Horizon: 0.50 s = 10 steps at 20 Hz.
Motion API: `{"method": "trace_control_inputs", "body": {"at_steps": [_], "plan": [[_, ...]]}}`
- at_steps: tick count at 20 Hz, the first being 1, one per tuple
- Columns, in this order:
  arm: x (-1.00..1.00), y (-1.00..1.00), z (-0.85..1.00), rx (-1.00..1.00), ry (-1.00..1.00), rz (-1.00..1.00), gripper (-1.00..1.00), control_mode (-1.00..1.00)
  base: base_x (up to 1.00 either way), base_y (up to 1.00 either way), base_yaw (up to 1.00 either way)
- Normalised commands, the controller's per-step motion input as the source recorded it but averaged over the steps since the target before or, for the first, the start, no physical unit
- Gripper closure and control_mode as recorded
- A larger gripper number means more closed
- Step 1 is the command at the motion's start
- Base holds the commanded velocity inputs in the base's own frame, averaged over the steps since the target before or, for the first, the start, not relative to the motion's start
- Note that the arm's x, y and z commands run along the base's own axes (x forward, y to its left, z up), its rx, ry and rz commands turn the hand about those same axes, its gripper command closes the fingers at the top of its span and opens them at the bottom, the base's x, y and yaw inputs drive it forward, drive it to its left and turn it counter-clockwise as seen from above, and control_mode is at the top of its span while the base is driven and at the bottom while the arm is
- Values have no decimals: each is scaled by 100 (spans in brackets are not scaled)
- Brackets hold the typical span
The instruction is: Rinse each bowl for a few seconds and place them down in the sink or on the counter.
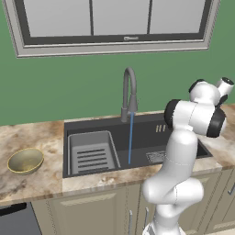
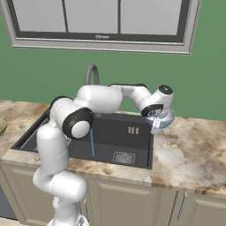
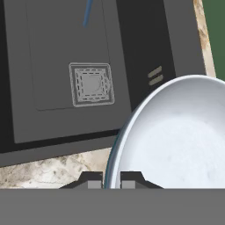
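The pale blue bowl (image 3: pixel 176 136) sits pinched by its near rim in the end effector (image 3: pixel 112 179), whose fingers are narrow on the rim. It is held roughly level, mouth up, over the table (image 2: pixel 190 150) just right of the sink (image 2: pixel 119 132). A thin stream of water (image 1: pixel 131 137) falls from the faucet (image 1: pixel 130 92) well to its left. The gold bowl (image 1: pixel 25 160) rests upright on the table far left of the sink.

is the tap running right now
On. A thin blue stream of water falls from the spout of the tall curved grey faucet into the dark charcoal rectangular sink.
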Motion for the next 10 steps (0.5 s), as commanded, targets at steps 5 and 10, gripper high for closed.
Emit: {"method": "trace_control_inputs", "body": {"at_steps": [5, 10], "plan": [[0, -22, -15, 3, 0, -1, 100, -100, 0, 0, 0], [0, -27, -20, 4, 0, 0, 100, -100, 0, 0, 0]]}}
